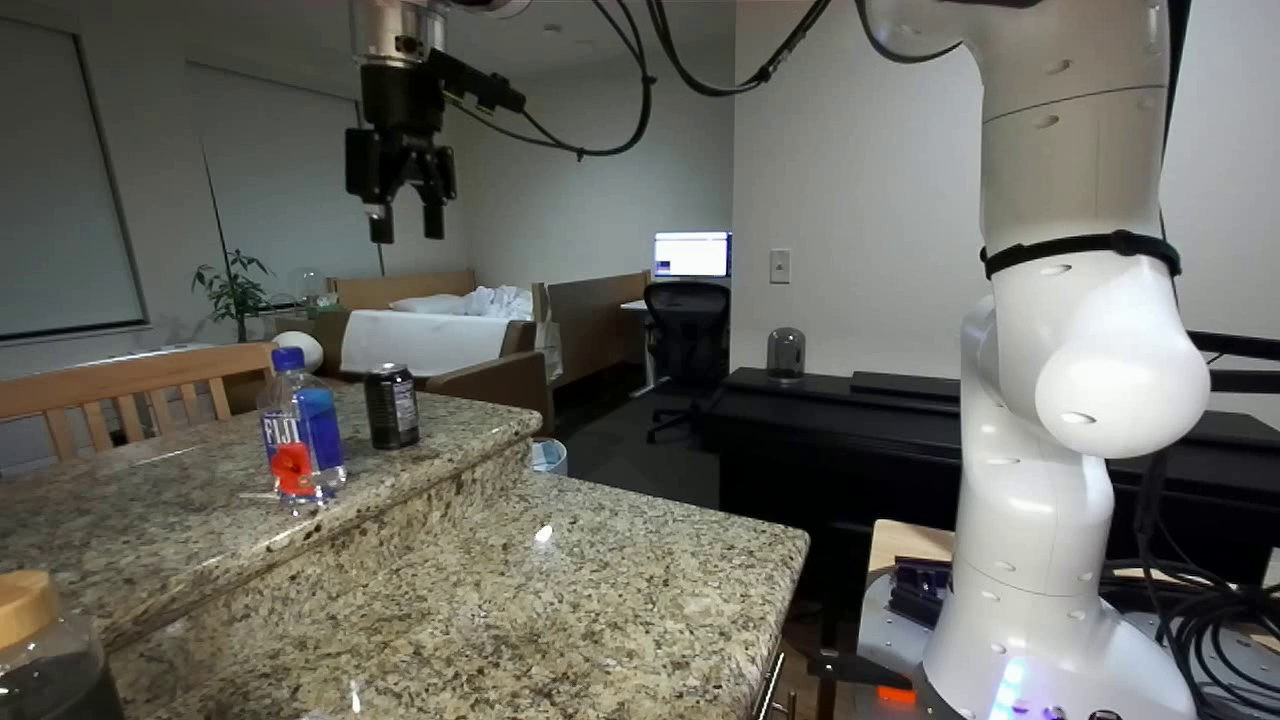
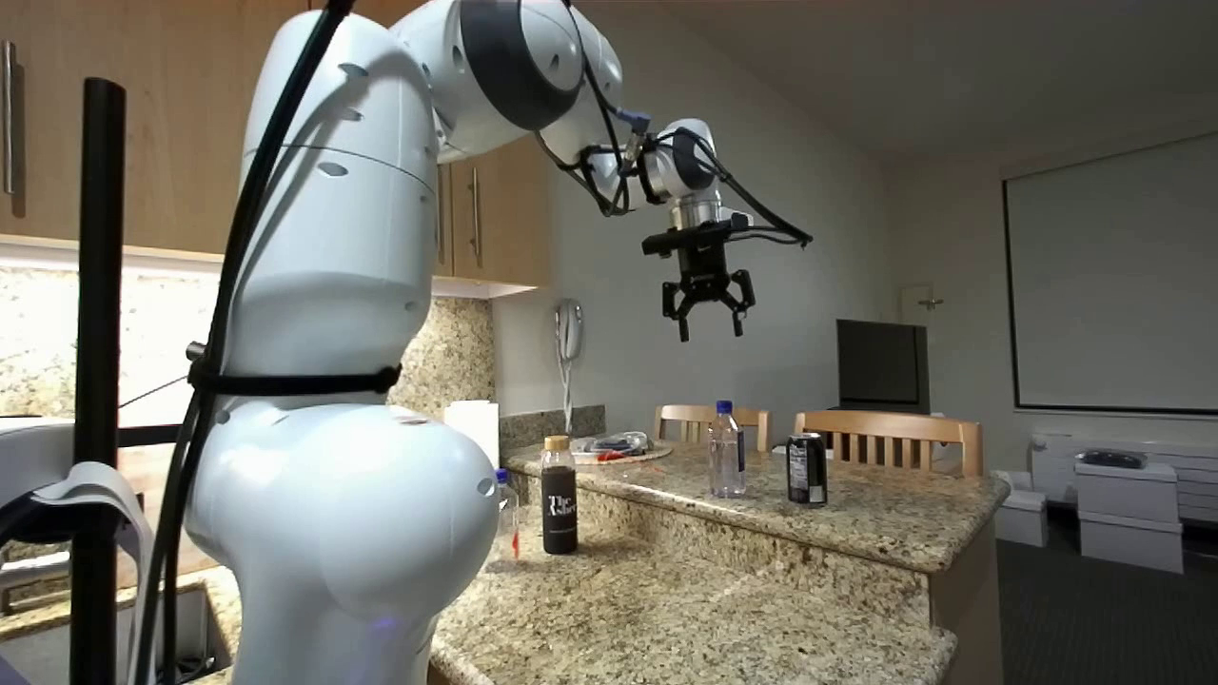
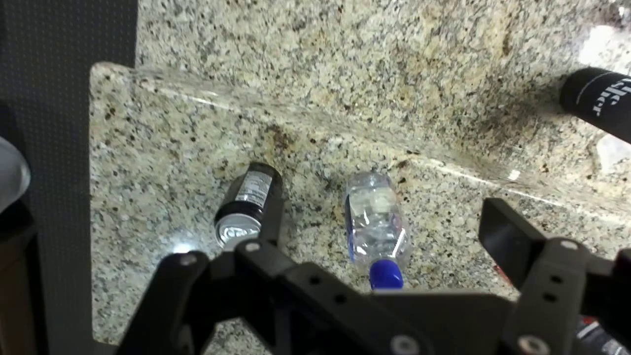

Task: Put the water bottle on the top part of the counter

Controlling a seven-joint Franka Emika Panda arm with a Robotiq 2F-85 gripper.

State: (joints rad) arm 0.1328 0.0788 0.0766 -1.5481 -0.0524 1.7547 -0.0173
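Note:
A clear water bottle with a blue cap, blue label and red mark stands upright on the top part of the counter (image 1: 150, 540), the higher granite tier. This bottle (image 1: 303, 430) shows in both exterior views (image 2: 726, 455) and in the wrist view (image 3: 377, 222). A similar blue-capped bottle (image 2: 505, 523) with a red mark stands on the lower slab, partly hidden by the arm. My gripper (image 1: 407, 232) is open and empty, high above the upper tier, in an exterior view (image 2: 711, 330). In the wrist view its fingers (image 3: 384, 219) are wide apart, with the upper bottle well below.
A dark can (image 1: 392, 408) stands beside the upper bottle. A dark bottle with a wooden cap (image 2: 559, 504) stands on the lower slab (image 2: 666, 618). A round mat with a bag (image 2: 618, 449) lies farther along the upper tier. Wooden chairs (image 2: 885, 440) stand behind the counter.

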